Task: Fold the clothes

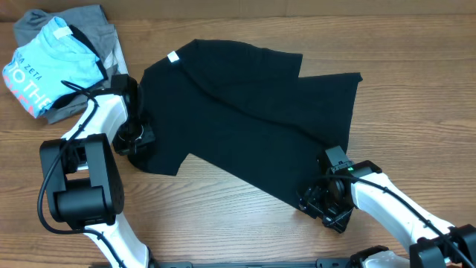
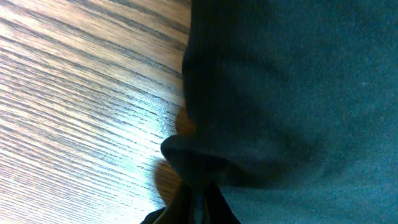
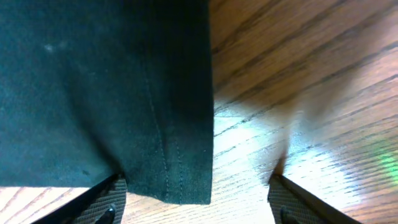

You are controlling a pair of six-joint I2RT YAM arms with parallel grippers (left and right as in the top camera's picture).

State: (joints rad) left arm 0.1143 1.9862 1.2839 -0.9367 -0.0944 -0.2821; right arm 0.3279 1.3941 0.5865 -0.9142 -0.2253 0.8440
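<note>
The black T-shirt (image 1: 245, 112) lies spread on the wooden table, its white neck label (image 1: 173, 57) at the upper left. My left gripper (image 1: 140, 138) is at the shirt's left sleeve edge, shut on a pinch of the black fabric (image 2: 199, 165). My right gripper (image 1: 321, 201) is at the shirt's lower right hem corner, open; the stitched hem corner (image 3: 180, 168) lies between its fingers (image 3: 196, 199), nearer the left finger, on the table.
A light blue printed shirt (image 1: 48, 63) lies on a grey garment (image 1: 74, 22) at the table's far left corner. Bare wood (image 1: 223, 216) runs along the front of the table.
</note>
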